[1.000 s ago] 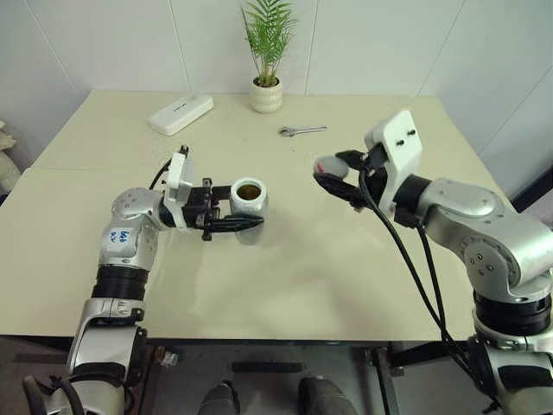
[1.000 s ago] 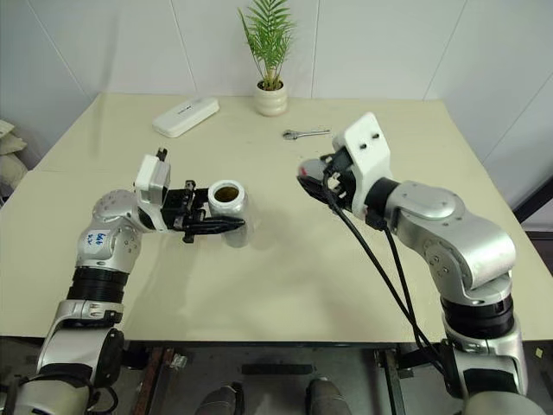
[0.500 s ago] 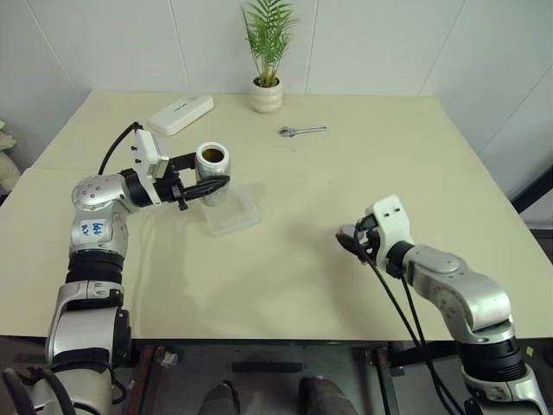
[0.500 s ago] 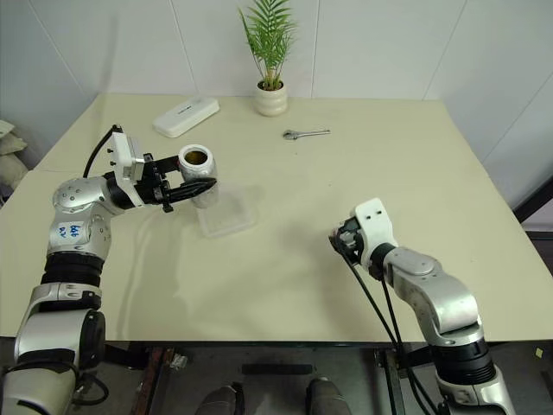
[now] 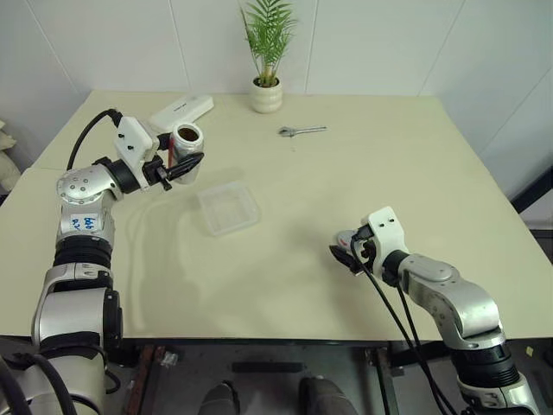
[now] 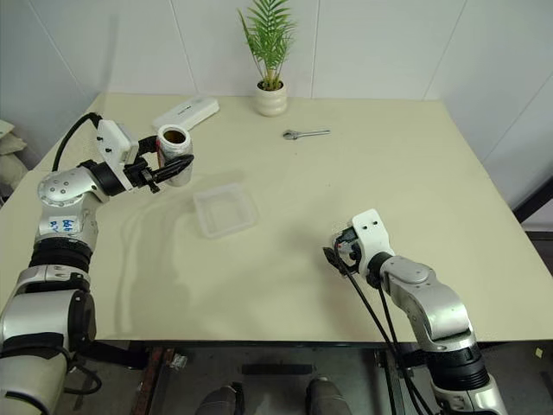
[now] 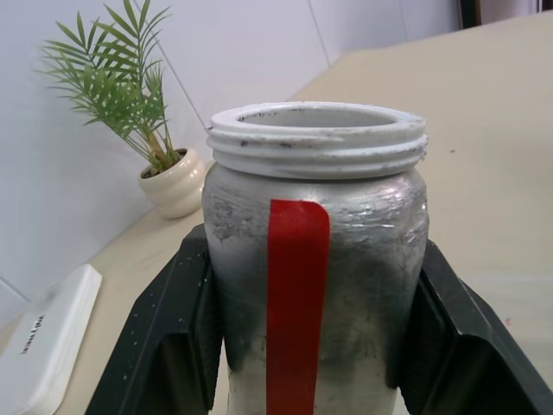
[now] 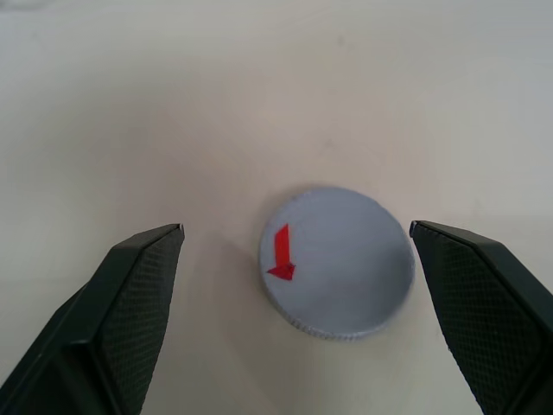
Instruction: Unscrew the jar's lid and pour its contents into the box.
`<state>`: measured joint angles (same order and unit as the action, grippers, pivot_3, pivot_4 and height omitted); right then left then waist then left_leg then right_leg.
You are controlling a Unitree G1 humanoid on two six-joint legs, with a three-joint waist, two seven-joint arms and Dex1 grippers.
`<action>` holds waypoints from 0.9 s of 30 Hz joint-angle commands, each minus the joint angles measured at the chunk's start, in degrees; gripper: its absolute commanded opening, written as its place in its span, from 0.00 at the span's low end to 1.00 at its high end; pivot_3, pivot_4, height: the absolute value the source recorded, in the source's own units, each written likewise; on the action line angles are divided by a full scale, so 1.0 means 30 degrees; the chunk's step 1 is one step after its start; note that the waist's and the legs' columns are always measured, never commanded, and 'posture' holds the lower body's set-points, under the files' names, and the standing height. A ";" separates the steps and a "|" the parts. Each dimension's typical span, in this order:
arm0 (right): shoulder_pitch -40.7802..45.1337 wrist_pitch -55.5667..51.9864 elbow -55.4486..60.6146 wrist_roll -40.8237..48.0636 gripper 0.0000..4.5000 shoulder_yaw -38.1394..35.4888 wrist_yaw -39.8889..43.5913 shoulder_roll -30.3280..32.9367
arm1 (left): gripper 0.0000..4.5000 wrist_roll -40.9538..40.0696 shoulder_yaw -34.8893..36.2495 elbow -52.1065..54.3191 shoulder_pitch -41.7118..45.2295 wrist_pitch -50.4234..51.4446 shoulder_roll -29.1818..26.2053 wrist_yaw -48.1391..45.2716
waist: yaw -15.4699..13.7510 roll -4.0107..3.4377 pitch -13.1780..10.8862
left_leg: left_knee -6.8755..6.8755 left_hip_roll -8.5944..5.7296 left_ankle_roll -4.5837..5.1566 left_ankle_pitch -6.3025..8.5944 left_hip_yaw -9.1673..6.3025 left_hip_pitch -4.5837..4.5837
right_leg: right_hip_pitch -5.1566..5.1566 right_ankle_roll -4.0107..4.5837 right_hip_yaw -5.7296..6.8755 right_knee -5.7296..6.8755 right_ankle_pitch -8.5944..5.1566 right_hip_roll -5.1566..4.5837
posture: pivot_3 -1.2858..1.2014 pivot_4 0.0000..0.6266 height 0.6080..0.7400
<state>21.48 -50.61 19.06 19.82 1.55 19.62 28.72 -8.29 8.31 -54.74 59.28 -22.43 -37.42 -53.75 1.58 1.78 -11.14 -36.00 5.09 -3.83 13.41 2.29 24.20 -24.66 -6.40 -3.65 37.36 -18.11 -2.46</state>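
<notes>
Since a second ago my left gripper (image 5: 186, 164) has carried the jar (image 5: 183, 143) up and off toward the far left of the worktop (image 5: 346, 190), past the box (image 5: 228, 207), while my right gripper (image 8: 294, 251) has dropped to the worktop near me, let go of the lid (image 8: 338, 260) and spread wide; the lid now lies flat between its fingers, red mark up, touching neither. The left one is clamped on the jar's body, a finger on each side below the threaded neck, and the jar stands upright and open, held above the worktop near the white case (image 5: 181, 113). Something brown shows inside it; I cannot tell how much. The box sits apart from the jar, toward the middle of the worktop, and looks empty. To pour well, I judge I should bring the mouth back over the middle of the box before tipping, then roll the wrist slowly so the contents land inside the low rim and don't bounce out.
</notes>
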 commanded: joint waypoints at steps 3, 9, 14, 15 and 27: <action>-0.0115 0.0118 0.2347 0.0854 0.99 -0.1229 0.1352 0.1037 | 0.47 0.1051 -0.0244 -0.0483 0.1103 -0.1624 -0.0937 0.0739 | -0.0007 0.0001 0.0000 | 0.0002 0.0000 -0.0001 0.0000 0.0000 0.0000 | 0.0003 0.0000 0.0000 -0.0005 0.0000 0.0000 | 0.52 0.24 1.00; -0.1678 0.2049 0.6823 0.6235 0.99 -0.4111 0.7925 0.3615 | 0.47 0.3841 -0.2313 -0.2444 0.2090 -0.6601 -0.1676 0.0477 | -0.0080 0.0001 0.0000 | 0.0030 0.0000 -0.0007 0.0004 -0.0004 -0.0001 | 0.0019 -0.0007 0.0008 -0.0050 -0.0002 0.0003 | 0.52 0.24 1.00; -0.2450 0.2666 0.6956 0.7693 0.99 -0.5005 0.9641 0.4760 | 0.47 0.6874 -0.4286 -0.3736 0.3231 -0.9896 -0.1990 0.2490 | -0.0063 0.0005 -0.0001 | -0.0014 -0.0001 -0.0011 0.0010 0.0004 0.0005 | 0.0071 -0.0070 0.0005 -0.0121 0.0039 -0.0006 | 0.52 0.24 1.00; -0.2292 0.2634 0.6871 0.8082 0.99 -0.5215 0.9706 0.4872 | 0.47 0.7822 -0.4838 -0.3891 0.3592 -1.0554 -0.2019 0.3373 | -0.0048 0.0008 -0.0003 | -0.0023 -0.0002 -0.0011 0.0010 0.0011 0.0005 | 0.0071 -0.0074 -0.0003 -0.0122 0.0050 -0.0006 | 0.52 0.24 1.00; -0.1649 0.3264 0.6225 0.7482 0.99 -0.4422 0.8820 0.5159 | 0.47 2.8002 -1.8156 -0.2693 0.8743 -1.1768 -0.3893 2.4376 | -0.0115 0.0077 -0.0043 | -0.0005 -0.0002 -0.0015 0.0015 0.0023 0.0024 | 0.0036 -0.0071 -0.0028 -0.0145 0.0065 -0.0002 | 0.52 0.24 1.00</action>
<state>16.62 -42.19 36.42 42.62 -11.41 46.72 43.77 67.38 -41.68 -65.00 81.63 -60.96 -47.74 8.22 1.23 2.01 -11.27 -36.02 5.09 -3.88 13.46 2.36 24.27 -24.55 -6.62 -3.73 36.93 -17.92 -2.47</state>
